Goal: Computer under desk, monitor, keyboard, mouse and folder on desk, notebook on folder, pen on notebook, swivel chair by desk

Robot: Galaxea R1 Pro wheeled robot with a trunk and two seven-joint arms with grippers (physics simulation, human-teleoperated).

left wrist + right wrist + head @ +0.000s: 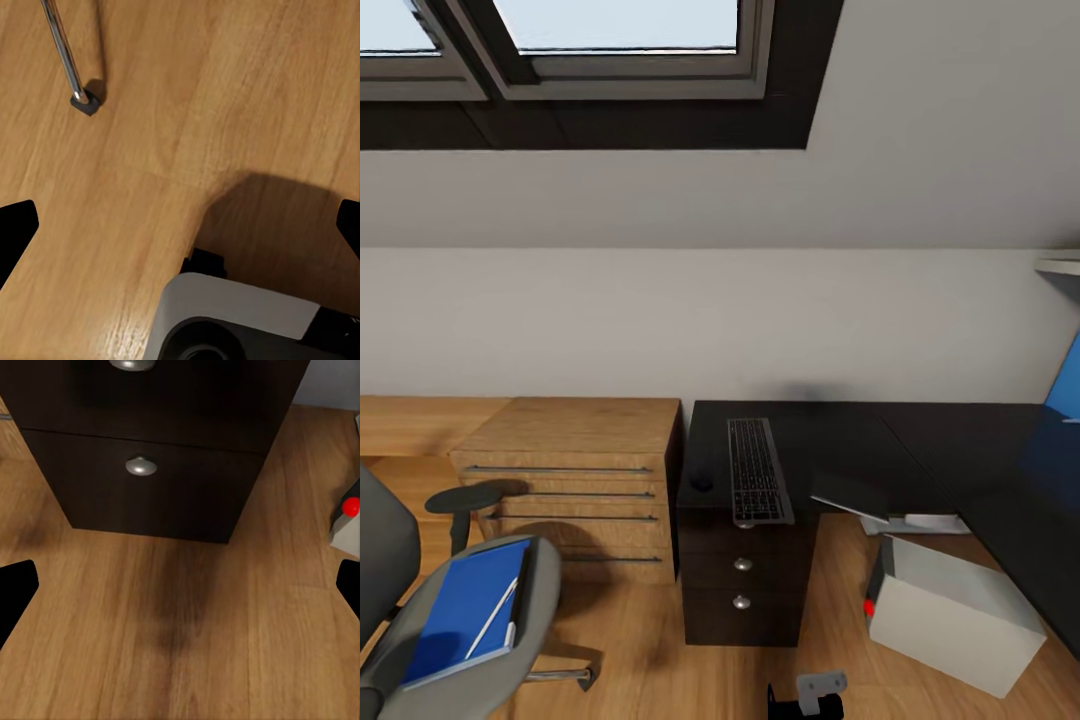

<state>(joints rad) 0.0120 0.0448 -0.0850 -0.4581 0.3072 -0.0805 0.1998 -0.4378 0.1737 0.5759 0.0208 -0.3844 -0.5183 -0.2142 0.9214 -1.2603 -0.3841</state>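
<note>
The keyboard [758,470] lies on the black desk [860,430] above the drawer unit [742,590], with the mouse [702,481] just to its left. To the keyboard's right, the dark notebook [850,495] rests tilted at the desk's front edge. On the floor beside the drawers stands the computer [950,612], with its red light [350,505] showing. The swivel chair [510,650] at the lower left carries the blue folder [460,615], and the pen [495,615] lies on it. The monitor is partly in view. My left gripper [180,232] hangs open over bare floor. My right gripper [180,592] is open, facing the drawer knobs [141,466].
A light oak cabinet [570,470] stands against the desk's left side. The monitor's blue screen shows at the right edge. One chair leg with its castor [82,101] and my own base [240,315] lie near the left gripper. Skylights [620,25] sit overhead.
</note>
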